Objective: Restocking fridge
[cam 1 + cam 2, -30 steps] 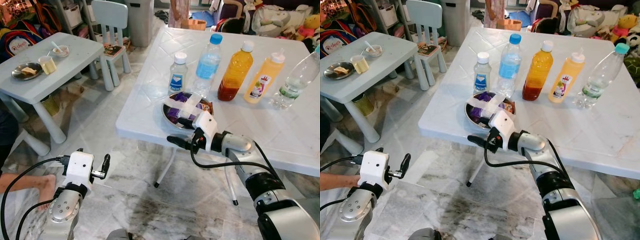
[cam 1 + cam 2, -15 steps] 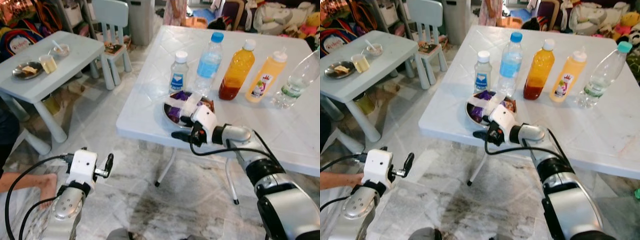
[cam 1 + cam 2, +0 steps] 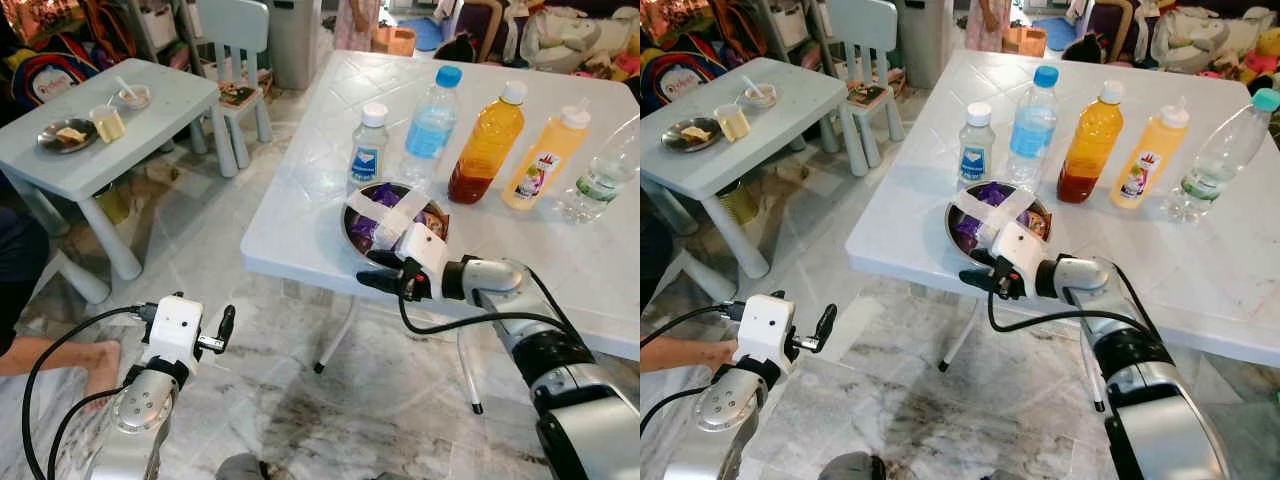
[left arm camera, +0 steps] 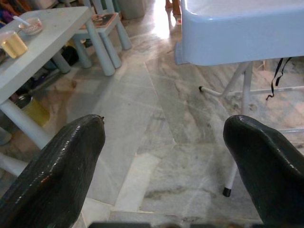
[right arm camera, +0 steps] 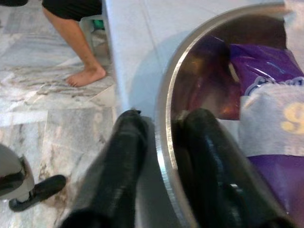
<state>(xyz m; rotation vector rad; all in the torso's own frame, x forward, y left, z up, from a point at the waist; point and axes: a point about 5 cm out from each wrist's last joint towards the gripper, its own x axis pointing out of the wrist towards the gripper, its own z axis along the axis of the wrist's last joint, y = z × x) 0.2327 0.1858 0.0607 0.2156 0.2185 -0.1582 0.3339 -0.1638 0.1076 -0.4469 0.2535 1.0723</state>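
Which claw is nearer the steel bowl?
Right. The right claw straddles the steel bowl rim at the white table edge, one finger inside, one outside. The left claw hangs low over the floor, well apart.

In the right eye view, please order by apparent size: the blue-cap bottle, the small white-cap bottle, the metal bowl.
1. metal bowl, widest
2. blue-cap bottle
3. small white-cap bottle
The bowl lies nearer the camera, so its lead is unsure.
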